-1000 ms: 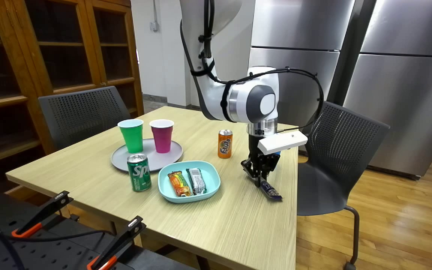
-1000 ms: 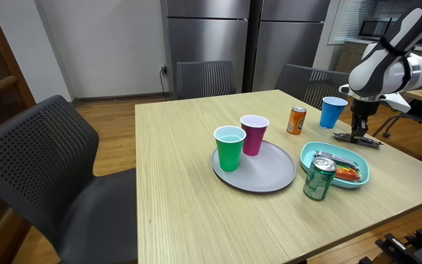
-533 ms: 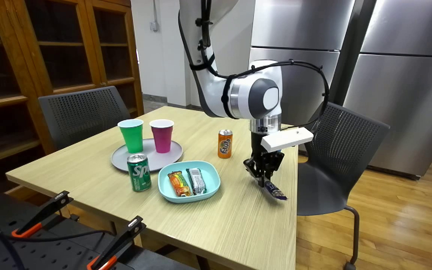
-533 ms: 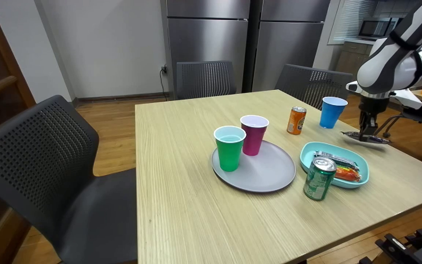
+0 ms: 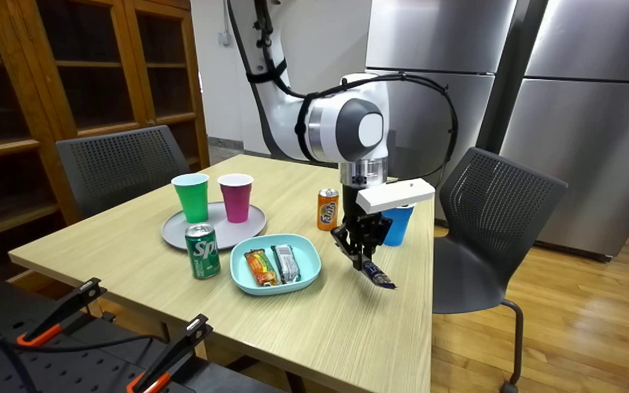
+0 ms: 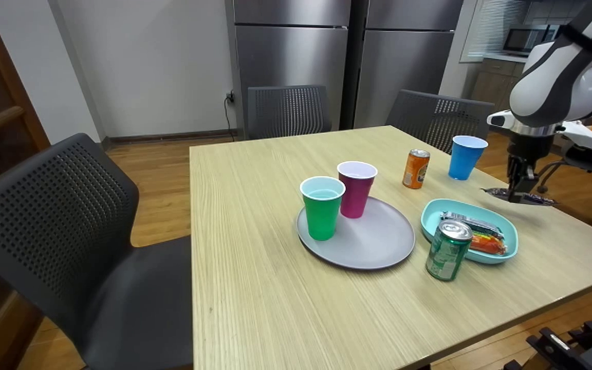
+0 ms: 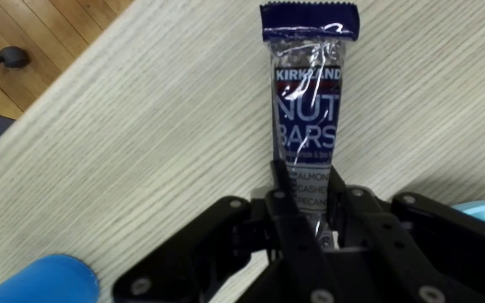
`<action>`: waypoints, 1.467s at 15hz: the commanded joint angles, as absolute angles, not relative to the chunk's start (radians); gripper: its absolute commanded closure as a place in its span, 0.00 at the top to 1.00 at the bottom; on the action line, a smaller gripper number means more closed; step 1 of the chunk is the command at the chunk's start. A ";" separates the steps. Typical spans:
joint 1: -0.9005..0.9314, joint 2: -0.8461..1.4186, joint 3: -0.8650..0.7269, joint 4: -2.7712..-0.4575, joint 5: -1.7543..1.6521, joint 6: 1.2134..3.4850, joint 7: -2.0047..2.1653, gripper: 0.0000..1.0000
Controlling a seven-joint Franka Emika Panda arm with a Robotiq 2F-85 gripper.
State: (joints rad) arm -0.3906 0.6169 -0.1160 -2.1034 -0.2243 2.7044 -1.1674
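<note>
A Kirkland nut bar [image 7: 307, 109] in a clear and dark-blue wrapper is pinched across its width by my gripper [image 7: 309, 185]. Its blue end sticks out past the fingers in the wrist view; the lower part is partly hidden between them. In both exterior views the bar [image 5: 377, 274] is held roughly level, a little above the table, near its edge. A blue cup [image 5: 399, 225] stands behind the gripper. The teal tray [image 5: 314, 266], with an orange-wrapped bar [image 5: 260, 267] and a silver-green bar [image 5: 286, 263] in it, lies beside the gripper.
An orange Fanta can [image 5: 327, 210] stands behind the tray. A green Sprite can [image 5: 202, 251] is close beside the tray. The grey plate [image 6: 373, 252] carries a green cup [image 6: 321, 210] and a magenta cup [image 6: 356, 190]. Dark chairs [image 5: 489, 218] surround the table.
The gripper has lifted the nut bar off the table. It first shifted slightly away from the tray, then back toward it, uncovering the blue cup. Everything else is where it was.
</note>
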 commanded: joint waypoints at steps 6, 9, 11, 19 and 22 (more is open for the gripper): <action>-0.314 0.461 -0.110 -2.315 -0.249 2.773 -1.152 0.06; -0.278 0.436 -0.112 -2.356 -0.261 2.785 -1.147 0.06; -0.252 0.430 -0.114 -2.372 -0.274 2.792 -1.142 0.06; -0.155 0.424 -0.099 -2.392 -0.330 2.801 -1.119 0.06; -0.141 0.439 -0.088 -2.392 -0.346 2.821 -1.133 0.06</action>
State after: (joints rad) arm -0.1478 0.4609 -0.0973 -2.3644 -0.3068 2.7917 -1.1477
